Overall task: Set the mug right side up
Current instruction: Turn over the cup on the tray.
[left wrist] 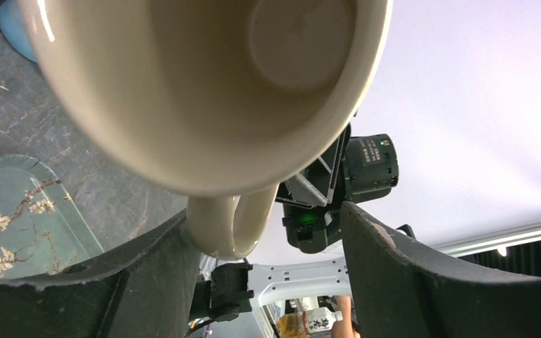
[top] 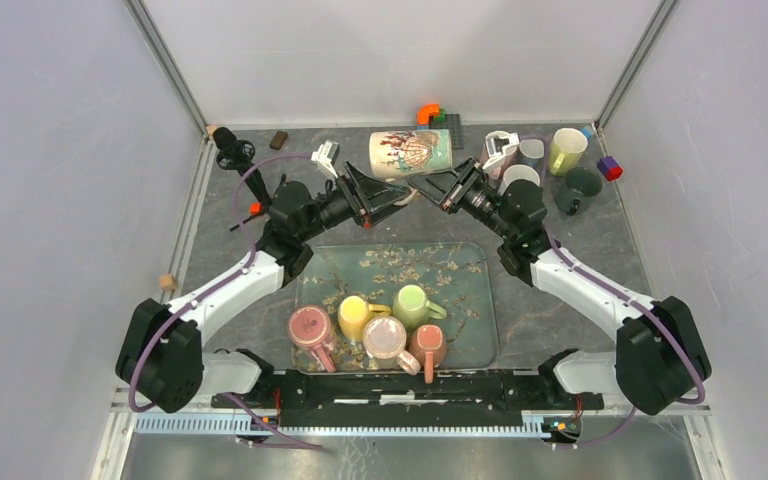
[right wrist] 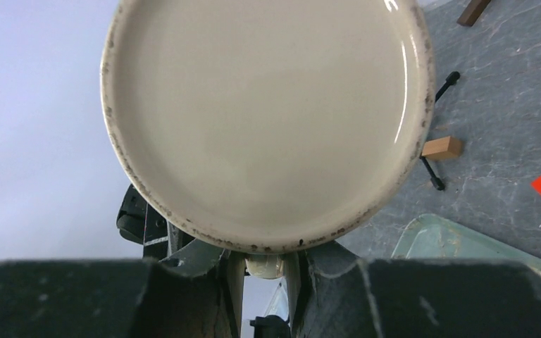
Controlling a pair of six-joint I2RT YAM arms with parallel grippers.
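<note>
Cream glazed ceramic mug with printed drawing (top: 410, 153), likely rigid, heavyish, slick, breakable, hangs sideways; right pincer (right wrist: 264, 262) clamps its loop handle (left wrist: 229, 229), probably safest hold; left pincer (left wrist: 260, 225) gapes wide, holding nothing.

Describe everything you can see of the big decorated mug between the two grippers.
The mug is large, cream ceramic by its look, with a red and dark drawing on its wall. It lies on its side, empty mouth toward the left arm, flat base with a speckled edge toward the right arm. The right gripper is shut on its handle; the left gripper stands open on either side of the handle.
</note>
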